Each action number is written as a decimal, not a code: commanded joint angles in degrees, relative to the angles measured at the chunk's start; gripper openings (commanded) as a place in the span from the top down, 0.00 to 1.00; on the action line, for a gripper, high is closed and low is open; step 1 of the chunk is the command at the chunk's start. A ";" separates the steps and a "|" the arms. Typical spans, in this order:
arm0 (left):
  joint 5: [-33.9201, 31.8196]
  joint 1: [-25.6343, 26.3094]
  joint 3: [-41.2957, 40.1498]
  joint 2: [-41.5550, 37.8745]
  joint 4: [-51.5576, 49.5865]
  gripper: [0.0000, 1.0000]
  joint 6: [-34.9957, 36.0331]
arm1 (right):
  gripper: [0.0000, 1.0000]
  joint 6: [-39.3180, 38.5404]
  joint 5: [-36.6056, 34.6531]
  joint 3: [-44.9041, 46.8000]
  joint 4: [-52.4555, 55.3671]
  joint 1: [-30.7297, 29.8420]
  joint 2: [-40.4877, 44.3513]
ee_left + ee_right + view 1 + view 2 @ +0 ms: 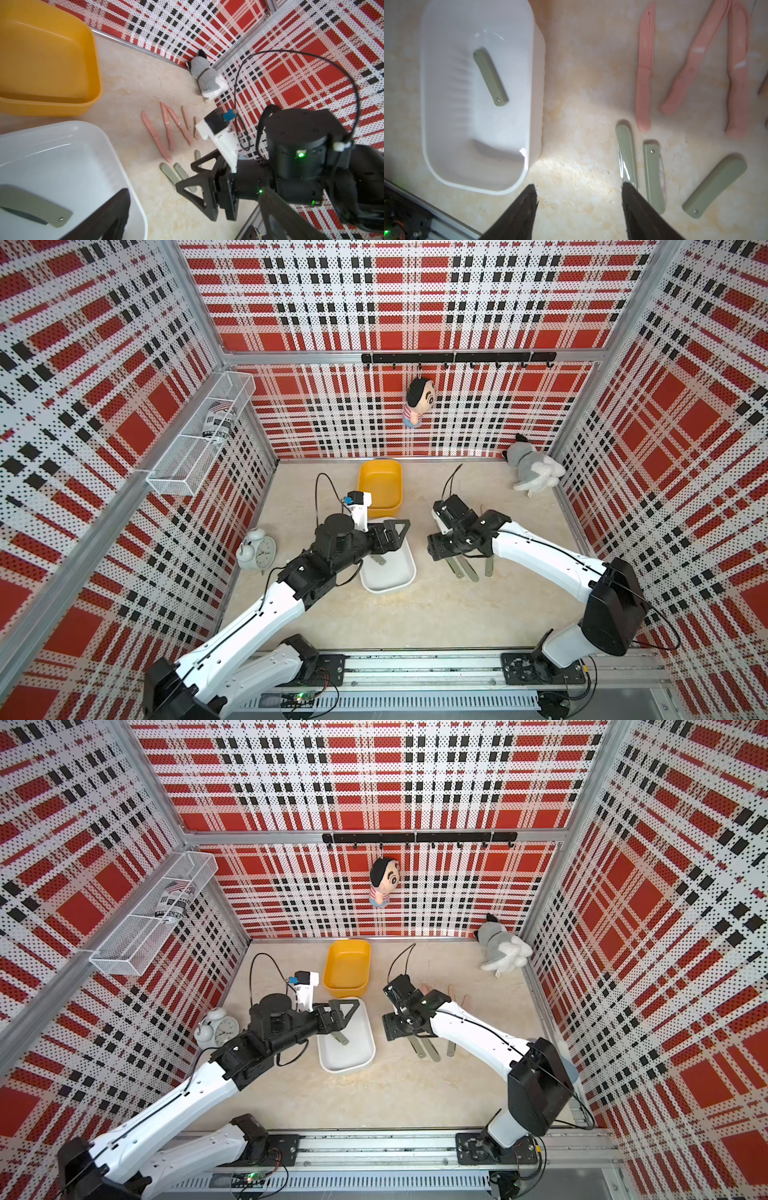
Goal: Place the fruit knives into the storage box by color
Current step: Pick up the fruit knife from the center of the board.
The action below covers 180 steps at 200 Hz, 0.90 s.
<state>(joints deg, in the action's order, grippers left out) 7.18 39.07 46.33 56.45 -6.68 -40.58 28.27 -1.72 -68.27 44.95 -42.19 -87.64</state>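
Right tool (579, 185) spread, empty; box (538, 93) rim near, green knife (626, 149) possibly touching.

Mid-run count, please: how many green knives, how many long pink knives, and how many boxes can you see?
Green knives: 4 (1 in the white box, 3 on the table)
Long pink knives: 3, all on the table
Boxes: 2 (white, plus yellow box)
Total: 9
Shorter pinkish sticks are partly hidden, so not counted.
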 commanded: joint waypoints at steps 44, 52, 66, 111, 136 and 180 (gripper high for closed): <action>-1.71 5.97 -1.94 4.79 8.87 0.01 -2.49 | 0.34 4.54 -1.12 10.48 -4.26 2.25 2.73; -1.65 6.09 -2.04 4.80 8.88 0.01 -2.40 | 0.34 4.24 -1.10 10.59 -4.61 2.77 1.78; -2.14 6.08 -2.46 4.57 8.82 0.02 -2.31 | 0.35 3.90 -1.10 9.88 -5.28 3.54 -0.26; -2.73 6.00 -3.67 3.42 8.70 0.02 -2.41 | 0.38 -0.44 -1.54 5.03 -5.75 5.17 -8.10; -3.04 5.93 -4.13 2.94 8.72 0.02 -2.58 | 0.40 -1.44 -1.54 2.81 -6.10 5.84 -11.03; -3.05 5.18 -5.14 1.93 8.70 0.01 -2.82 | 0.43 -3.35 -1.62 -0.61 -5.53 6.63 -14.84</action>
<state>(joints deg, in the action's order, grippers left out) 4.62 44.75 42.30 59.81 0.80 -43.42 26.63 -2.79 -67.05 39.57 -36.16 -100.57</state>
